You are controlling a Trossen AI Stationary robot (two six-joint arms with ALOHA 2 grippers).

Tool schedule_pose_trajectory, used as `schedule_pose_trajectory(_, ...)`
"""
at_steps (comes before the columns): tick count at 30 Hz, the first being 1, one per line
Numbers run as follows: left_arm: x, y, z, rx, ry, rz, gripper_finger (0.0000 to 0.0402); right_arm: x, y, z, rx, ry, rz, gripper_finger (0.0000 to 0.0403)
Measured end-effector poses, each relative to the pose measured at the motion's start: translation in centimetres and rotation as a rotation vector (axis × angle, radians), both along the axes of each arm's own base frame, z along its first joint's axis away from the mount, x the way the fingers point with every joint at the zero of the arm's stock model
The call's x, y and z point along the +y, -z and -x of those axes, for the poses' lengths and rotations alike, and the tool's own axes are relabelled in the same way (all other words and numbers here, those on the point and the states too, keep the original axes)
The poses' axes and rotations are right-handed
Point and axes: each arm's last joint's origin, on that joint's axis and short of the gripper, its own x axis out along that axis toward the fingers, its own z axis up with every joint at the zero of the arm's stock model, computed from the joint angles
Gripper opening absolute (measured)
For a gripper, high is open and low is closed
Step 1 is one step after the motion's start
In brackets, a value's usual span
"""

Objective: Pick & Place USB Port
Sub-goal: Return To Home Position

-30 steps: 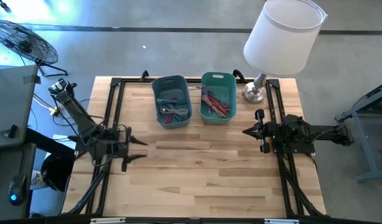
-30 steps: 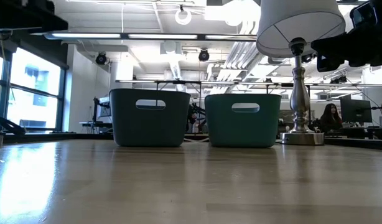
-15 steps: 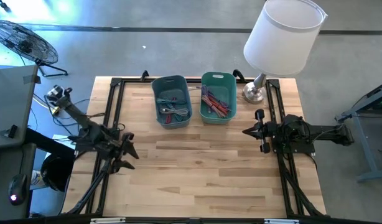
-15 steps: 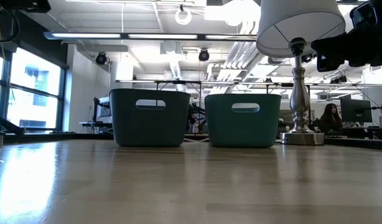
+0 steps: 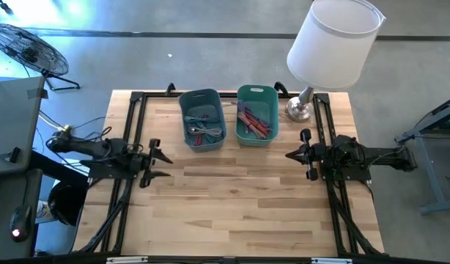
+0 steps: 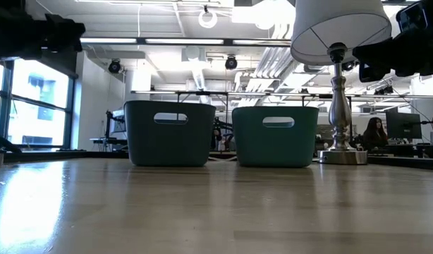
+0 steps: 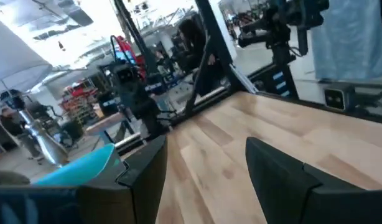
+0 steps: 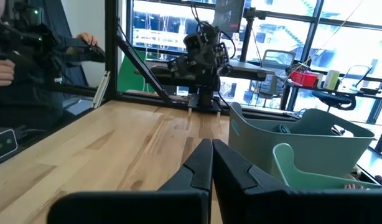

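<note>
Two bins stand side by side at the table's far edge. The blue-grey bin (image 5: 203, 119) (image 6: 171, 132) holds grey and white cables; the teal bin (image 5: 256, 114) (image 6: 276, 135) holds reddish ones. No single USB part can be told apart from them. My left gripper (image 5: 160, 162) (image 7: 206, 143) is open, above the table's left side, pointing toward the right edge, short of the blue-grey bin. My right gripper (image 5: 287, 155) (image 8: 212, 144) is shut, above the right side, pointing toward the left edge, on the near side of the teal bin (image 8: 315, 168).
A lamp with a white shade (image 5: 335, 40) stands on its metal base (image 5: 298, 110) at the far right corner, next to the teal bin. Bare wood (image 5: 232, 198) runs between the two grippers and to the near edge. A person's hand (image 8: 85, 40) shows beyond the table.
My left arm has swung round from a slant until it lies level across the table's left edge. Its gripper has shifted a little toward the far edge and now points at the right edge, fingers apart throughout. It has come further into the low view's upper left.
</note>
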Motion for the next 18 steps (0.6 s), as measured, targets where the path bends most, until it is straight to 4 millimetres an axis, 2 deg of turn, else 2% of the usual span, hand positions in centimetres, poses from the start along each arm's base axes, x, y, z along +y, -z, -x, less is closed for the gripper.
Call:
schedule_pose_trajectory(7, 0.34, 0.17, -0.09, 0.015, -0.056, -0.006, 0.0211, 0.0, -0.02, 0.0, -0.002, 0.001, 0.0, 0.0)
schedule_pose_trajectory(10, 0.56, 0.0, -0.11, -0.017, -0.141, -0.069, 0.0211, 0.0, -0.02, 0.0, -0.002, 0.001, 0.0, 0.0)
schedule_pose_trajectory(18, 0.98, -0.13, -0.13, -0.023, -0.285, -0.048, 0.0211, 0.0, -0.03, 0.0, -0.003, 0.001, 0.0, 0.0)
